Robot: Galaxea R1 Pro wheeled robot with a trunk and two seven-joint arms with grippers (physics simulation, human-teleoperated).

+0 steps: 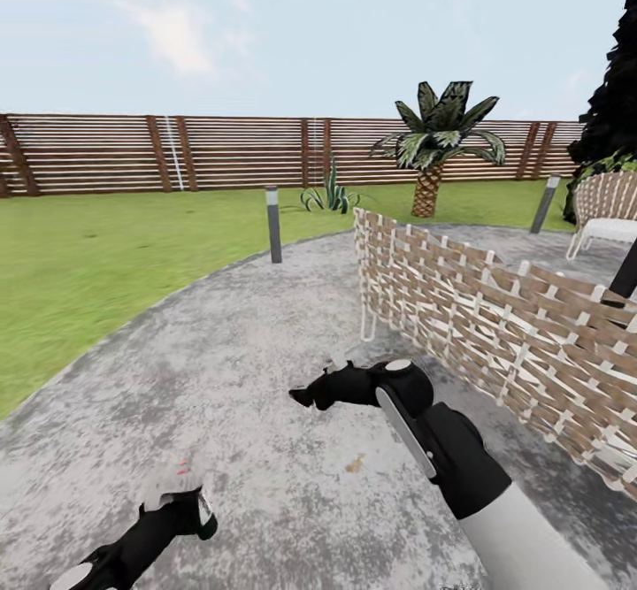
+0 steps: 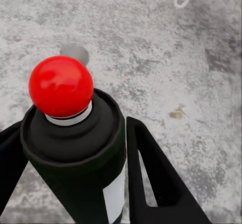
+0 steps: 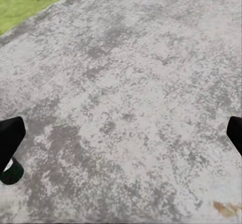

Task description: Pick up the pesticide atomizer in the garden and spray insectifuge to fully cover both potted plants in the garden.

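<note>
My left gripper (image 2: pixel 75 158) is shut on the pesticide atomizer (image 2: pixel 75 148), a dark bottle with a white label band and a round red tip. Its black fingers (image 2: pixel 156 178) press both sides of the body. In the head view this gripper (image 1: pixel 177 506) hangs low over the paving with the atomizer (image 1: pixel 180 477) upright in it. My right gripper (image 1: pixel 305 395) is open over bare paving, its fingertips (image 3: pixel 10 136) far apart. One lawn plant (image 1: pixel 332 194), a rosette of pointed green leaves, stands far ahead by the fence. Both potted plants are out of view.
Grey stone paving (image 1: pixel 221 369) curves through the lawn (image 1: pixel 88 254), ringed by a brown slat fence (image 1: pixel 177 152). A woven wicker screen (image 1: pixel 495 307) runs close on my right. Grey bollard lamps (image 1: pixel 273 223) (image 1: pixel 546 203), a palm (image 1: pixel 435 148) and a white chair (image 1: pixel 610 210) stand beyond.
</note>
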